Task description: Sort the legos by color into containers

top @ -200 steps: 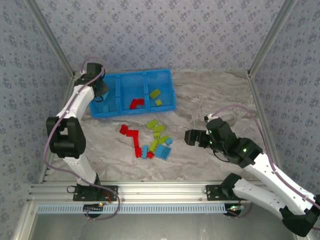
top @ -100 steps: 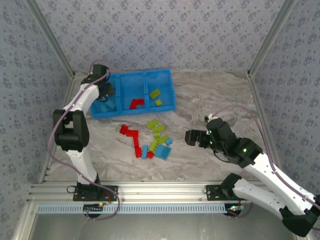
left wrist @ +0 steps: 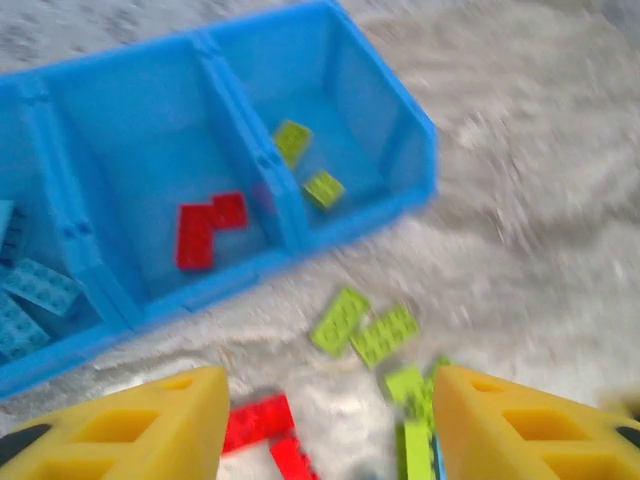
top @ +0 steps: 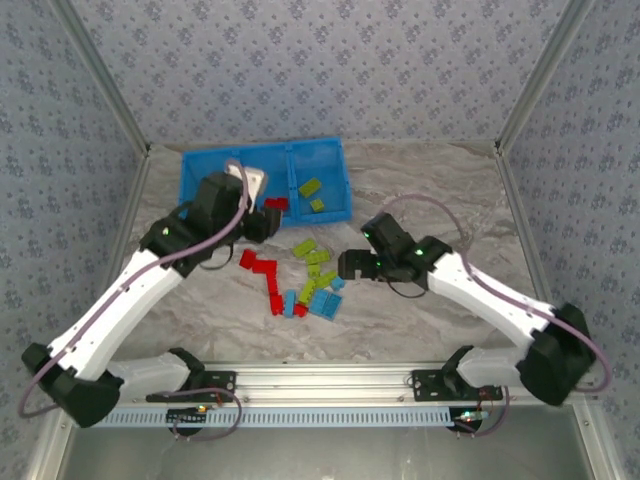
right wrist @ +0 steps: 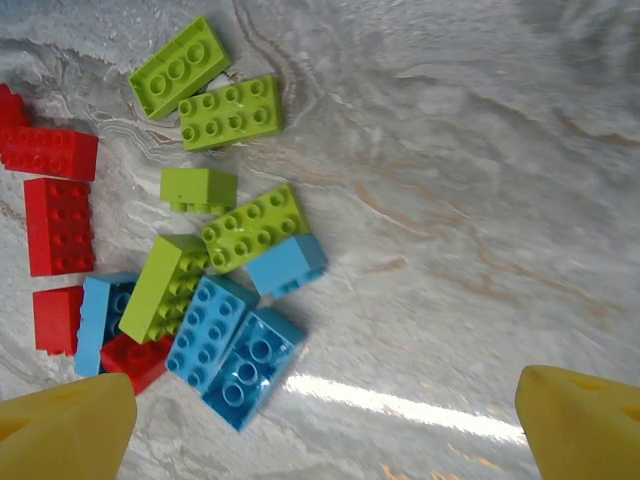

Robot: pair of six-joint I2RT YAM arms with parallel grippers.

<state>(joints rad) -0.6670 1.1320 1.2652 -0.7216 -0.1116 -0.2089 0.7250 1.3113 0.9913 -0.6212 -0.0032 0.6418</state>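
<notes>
The blue tray [top: 300, 147] lies at the back left. In the left wrist view the tray [left wrist: 405, 110] holds light blue bricks [left wrist: 30, 295] in its left compartment, two red bricks [left wrist: 205, 228] in the middle one and two lime bricks [left wrist: 305, 165] in the right one. Loose legos [top: 305, 278] in red, lime and light blue lie in a cluster mid-table. My left gripper [top: 264, 222] hovers open between tray and cluster, nothing between its fingers [left wrist: 130, 430]. My right gripper [top: 350, 266] is open just right of the cluster, with light blue bricks [right wrist: 232, 350] ahead of it.
Patterned walls enclose the marble table [top: 430, 190] on three sides. An aluminium rail [top: 320, 380] runs along the near edge. Bare tabletop spreads to the right of the tray and the cluster.
My left arm has swung from the tray's left compartment out over the table before the tray. My right gripper has moved left, up to the brick cluster.
</notes>
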